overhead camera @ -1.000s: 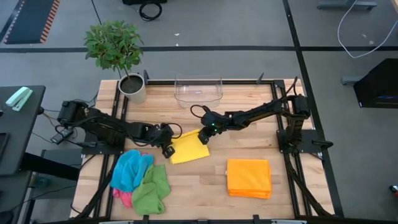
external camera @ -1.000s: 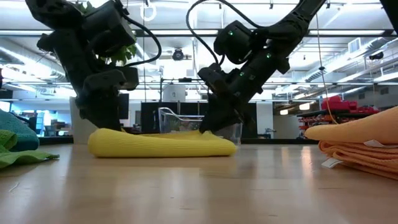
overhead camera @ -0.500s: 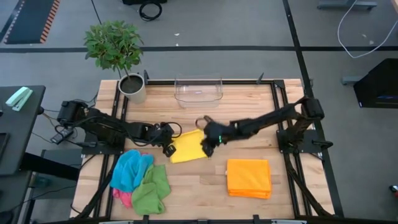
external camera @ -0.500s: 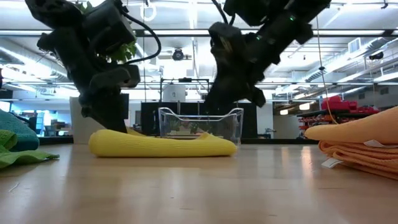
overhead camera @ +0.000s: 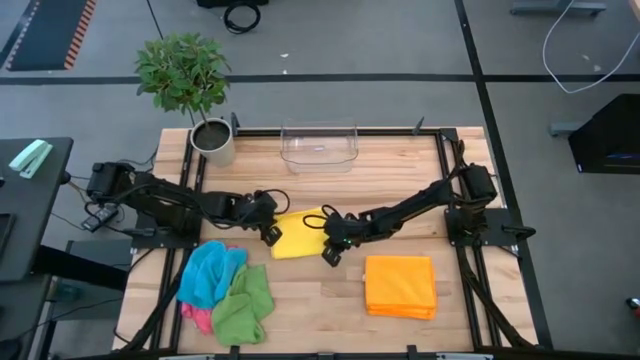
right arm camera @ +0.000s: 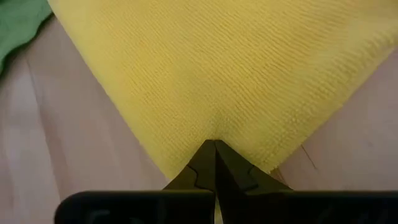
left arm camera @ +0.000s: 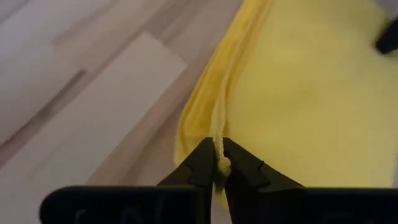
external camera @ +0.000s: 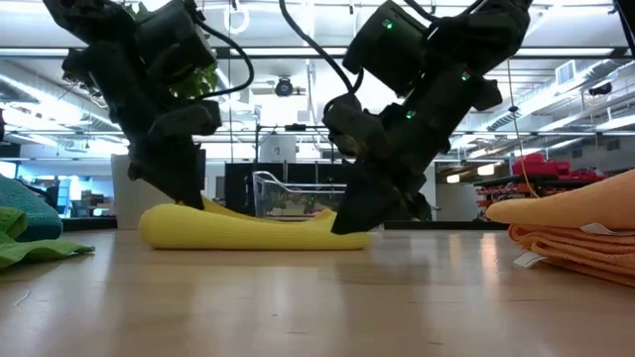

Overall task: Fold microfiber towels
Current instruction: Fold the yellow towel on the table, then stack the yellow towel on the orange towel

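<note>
A yellow microfiber towel lies doubled over in the middle of the table. My left gripper is shut on its left edge. My right gripper is shut on its near right corner. A stack of folded orange towels rests flat at the near right. Blue, green and pink towels lie crumpled in a heap at the near left. My left gripper pinches a thin hem on the towel's left edge between its two fingertips, slanting down from the table's left. That strip of cloth stands a little above the rest, which lies on the table. My right gripper pinches the towel's near right corner between its two fingertips, slanting down from the table's right. One layer or several, I cannot tell. The corner stays low on the table.
A clear plastic bin stands at the far edge. A potted plant stands at the far left corner. Bare wood shows between the yellow towel and the near edge.
My right gripper has lifted off the towel's far right corner. It has swung toward the table's near edge and come down on the near right corner. The left gripper has stayed on the left edge.
</note>
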Controlling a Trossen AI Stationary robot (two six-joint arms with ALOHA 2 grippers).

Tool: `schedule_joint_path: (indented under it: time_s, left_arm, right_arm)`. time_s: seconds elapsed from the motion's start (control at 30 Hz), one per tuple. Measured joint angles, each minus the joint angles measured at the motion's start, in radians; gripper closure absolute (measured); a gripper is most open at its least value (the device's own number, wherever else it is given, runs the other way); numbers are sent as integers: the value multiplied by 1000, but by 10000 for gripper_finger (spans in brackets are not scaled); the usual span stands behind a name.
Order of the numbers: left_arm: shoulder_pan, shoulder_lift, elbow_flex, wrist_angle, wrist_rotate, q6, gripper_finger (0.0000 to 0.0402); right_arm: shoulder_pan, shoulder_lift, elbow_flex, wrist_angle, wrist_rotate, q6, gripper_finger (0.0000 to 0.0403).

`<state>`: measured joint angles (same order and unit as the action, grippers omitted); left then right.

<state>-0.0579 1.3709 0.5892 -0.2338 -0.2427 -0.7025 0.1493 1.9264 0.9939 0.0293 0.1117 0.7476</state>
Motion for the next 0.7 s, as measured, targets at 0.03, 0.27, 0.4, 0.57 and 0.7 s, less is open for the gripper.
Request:
schedule_joint_path:
  time_s: [0.03, 0.27, 0.4, 0.57, 0.7]
  left_arm:
    - [4, -7, 0, -13, 0, -1, 361]
    - [38, -113, 0, -94, -1, 3, 347]
    - [64, -204, 0, -118, 0, 12, 347]
    - [75, -293, 0, -244, 9, -214, 342]
    - [-11, -302, 0, -255, 67, -402, 313]
  right_arm:
    - [0, 1, 0, 6, 0, 1, 397]
    - [-12, -54, -4, -2, -8, -9, 397]
    - [-33, -122, -2, -19, -8, -26, 395]
    - [-68, -202, -3, -71, -18, 17, 384]
    - [-100, -234, -2, -127, -81, 109, 363]
